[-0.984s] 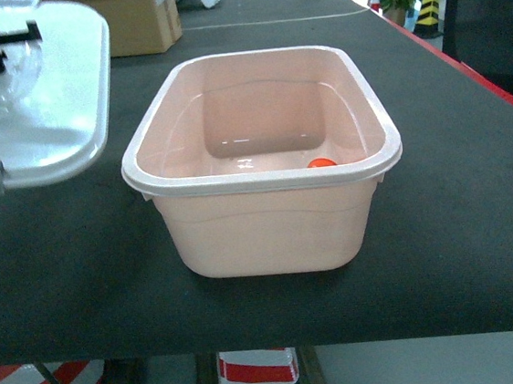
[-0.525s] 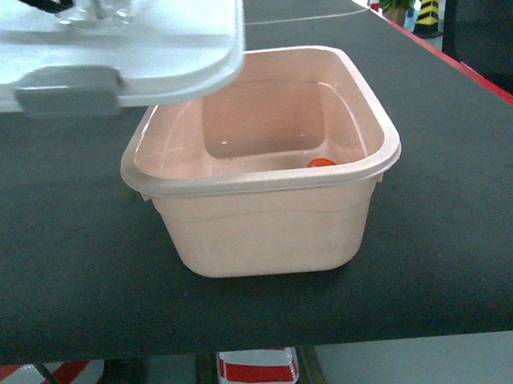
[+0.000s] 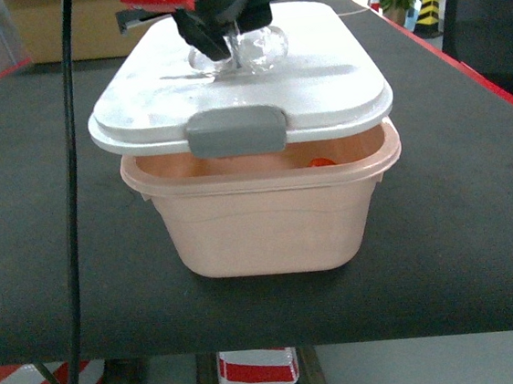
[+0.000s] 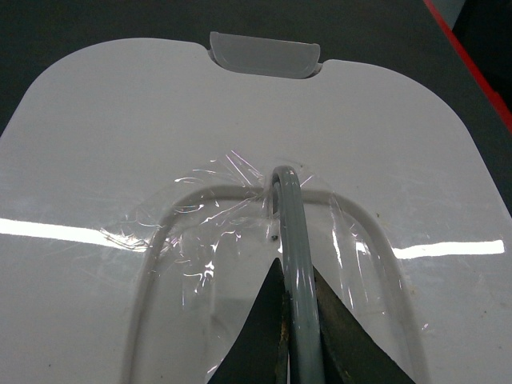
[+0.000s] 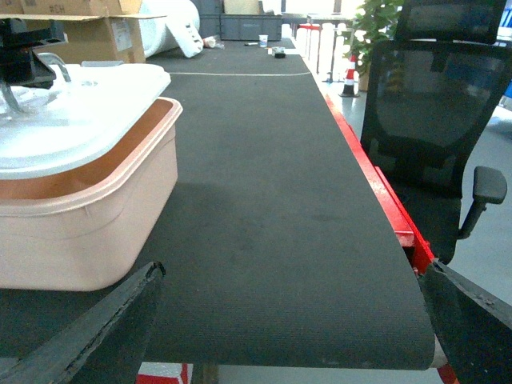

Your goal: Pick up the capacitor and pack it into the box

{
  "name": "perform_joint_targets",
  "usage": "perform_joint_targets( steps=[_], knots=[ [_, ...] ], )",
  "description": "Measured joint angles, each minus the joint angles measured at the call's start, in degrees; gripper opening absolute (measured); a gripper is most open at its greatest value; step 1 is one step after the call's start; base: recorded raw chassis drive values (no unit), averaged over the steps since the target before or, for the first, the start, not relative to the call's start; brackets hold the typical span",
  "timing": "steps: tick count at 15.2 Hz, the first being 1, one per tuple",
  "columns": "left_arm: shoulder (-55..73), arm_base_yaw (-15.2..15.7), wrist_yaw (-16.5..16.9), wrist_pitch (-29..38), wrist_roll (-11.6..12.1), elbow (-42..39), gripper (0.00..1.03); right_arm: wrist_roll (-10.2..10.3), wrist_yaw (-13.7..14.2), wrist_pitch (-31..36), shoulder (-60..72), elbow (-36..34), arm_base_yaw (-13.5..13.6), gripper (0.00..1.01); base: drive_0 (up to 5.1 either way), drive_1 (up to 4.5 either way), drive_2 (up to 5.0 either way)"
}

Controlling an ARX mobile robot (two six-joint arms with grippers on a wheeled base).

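Table: long dark-topped bench with a red edge along its far right side; bears the tub near the front edge.

Office chair: black mesh back, standing off the right side of the table.

Box: pale pink rectangular tub, upright, rounded corners. Not yet closed; a gap shows between its front rim and the lid above.

Lid: white, held over the box and roughly lined up with it, front edge raised clear of the rim. In the right wrist view it sits tilted, not seated. Grey latch at the front hangs unfastened. Crinkled clear film lies around the handle.

Left gripper: above the lid centre, dark jaws pinched narrow on the lid's grey loop handle, carrying the lid.

Right gripper: parked low beside the table's near right, clear of the box; jaws spread wide, nothing between them.

Capacitor: small orange-red piece, seen through the gap, lying inside the box toward its right side.

Status, as judged: capacitor is already packed. Remaining: lower the lid flat onto the rim, release the handle, possibly fasten the latch.
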Motion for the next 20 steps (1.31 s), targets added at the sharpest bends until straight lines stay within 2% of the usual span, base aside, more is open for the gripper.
perform_joint_targets(
  steps=[4, 9, 10, 12, 20],
  knots=[
    [3.28, -2.05, -1.81, -1.99, -1.36, 3.87, 0.02, 0.00, 0.00, 0.00, 0.00, 0.00, 0.00, 0.98, 0.0, 0.00, 0.0],
    [4.44, -1.27, -2.14, -2.14, -1.38, 4.07, 0.02, 0.00, 0.00, 0.00, 0.00, 0.00, 0.00, 0.98, 0.0, 0.00, 0.0],
    [4.44, -0.09, -1.31, -1.49, -1.31, 3.72, 0.02, 0.00, 0.00, 0.00, 0.00, 0.00, 0.00, 0.98, 0.0, 0.00, 0.0],
    [4.44, 0.24, -0.55, -1.42, -1.20, 2.95, 0.02, 0.00, 0.00, 0.00, 0.00, 0.00, 0.00, 0.98, 0.0, 0.00, 0.0],
    [4.44, 0.17, 0.94, -1.53, -0.35, 2.34, 0.02, 0.00, 0.00, 0.00, 0.00, 0.00, 0.00, 0.98, 0.0, 0.00, 0.0]
  ],
)
